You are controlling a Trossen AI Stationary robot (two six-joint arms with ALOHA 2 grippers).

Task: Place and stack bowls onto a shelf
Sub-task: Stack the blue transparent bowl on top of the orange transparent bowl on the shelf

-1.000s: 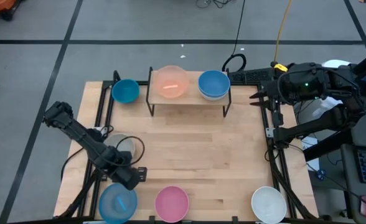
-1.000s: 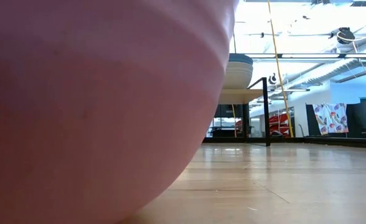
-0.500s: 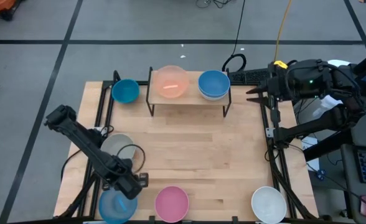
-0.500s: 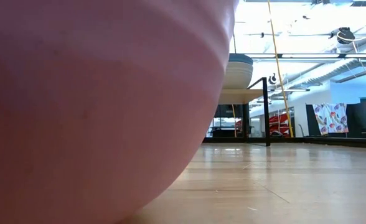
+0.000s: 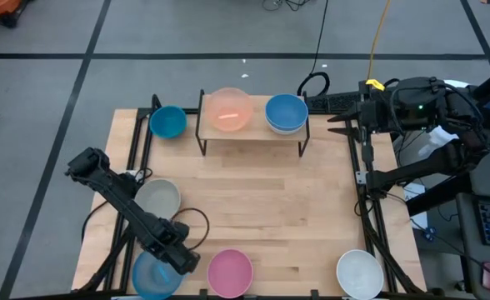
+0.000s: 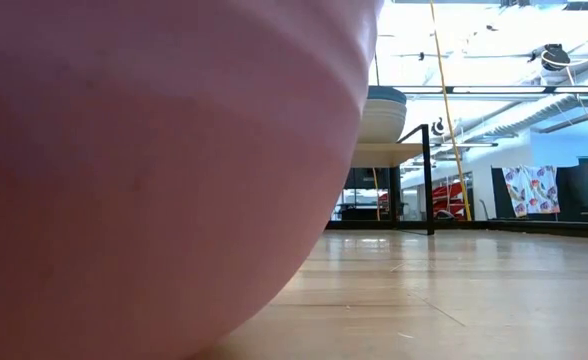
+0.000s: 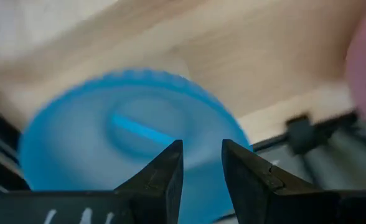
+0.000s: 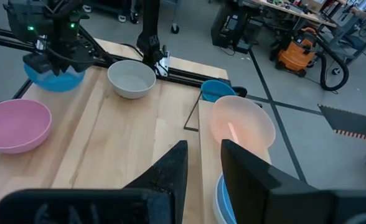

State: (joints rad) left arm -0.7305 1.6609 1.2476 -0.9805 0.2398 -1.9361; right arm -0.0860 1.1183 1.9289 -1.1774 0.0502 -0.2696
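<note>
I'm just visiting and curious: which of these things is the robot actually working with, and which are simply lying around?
Job:
- shelf
- orange-pink bowl, blue bowl stack
- teal, grey-white, light blue, pink, white bowls

Lying about:
- black cable
- yellow cable

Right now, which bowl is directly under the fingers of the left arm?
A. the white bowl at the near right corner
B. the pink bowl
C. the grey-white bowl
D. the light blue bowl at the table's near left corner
D: in the high view the left gripper hovers at the rim of the light blue bowl, and the left wrist view shows that bowl just beyond its open fingers.
</note>
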